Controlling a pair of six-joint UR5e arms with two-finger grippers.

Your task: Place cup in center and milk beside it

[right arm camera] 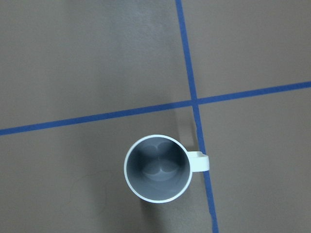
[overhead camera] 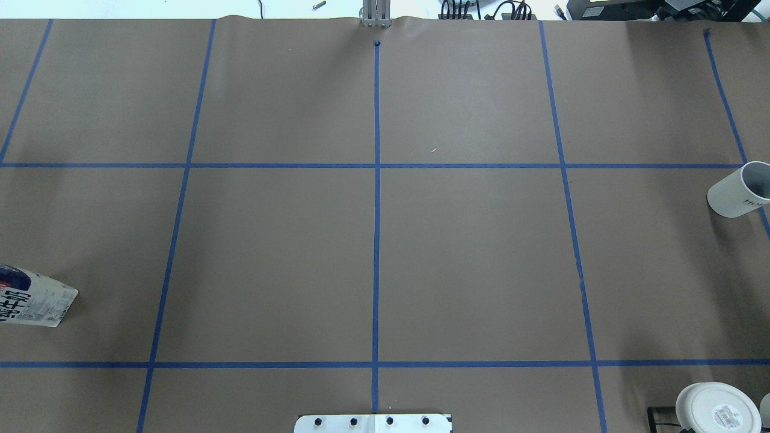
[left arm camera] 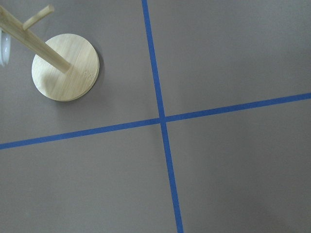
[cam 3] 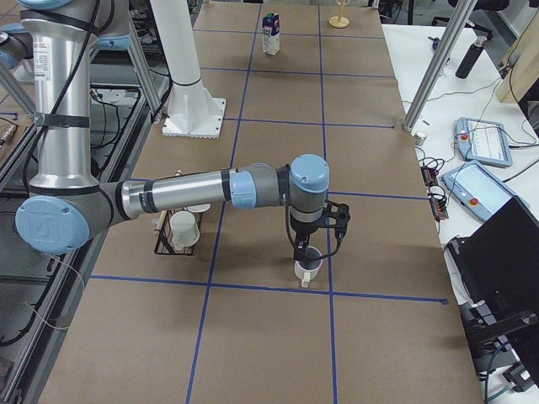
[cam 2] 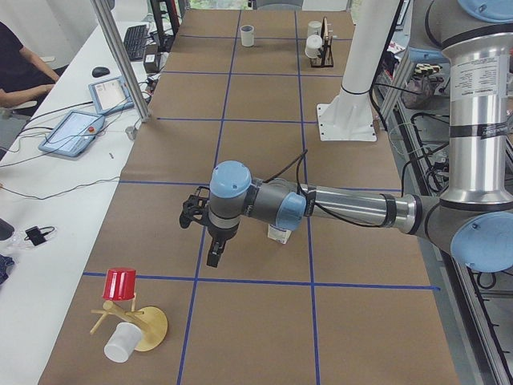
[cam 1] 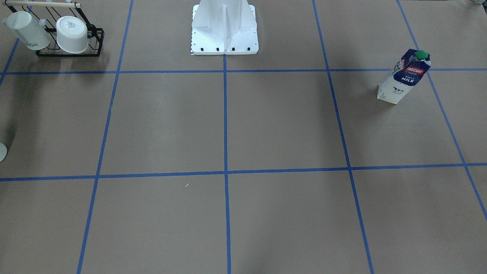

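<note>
The cup (right arm camera: 158, 168) stands upright on the desk (right arm camera: 73, 58) at my right end, well apart from the center (cam 1: 225, 172) — so my right fingers (cam 3: 303, 252) hang straight above its mouth, lined up, I judge, for a pickup — wide open. The milk (cam 1: 404, 76) waits upright far left.

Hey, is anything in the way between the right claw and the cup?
Nothing visible. The right wrist view looks straight down into the cup, with only paper and blue tape around it; the exterior right view shows the right claw directly above it.
</note>
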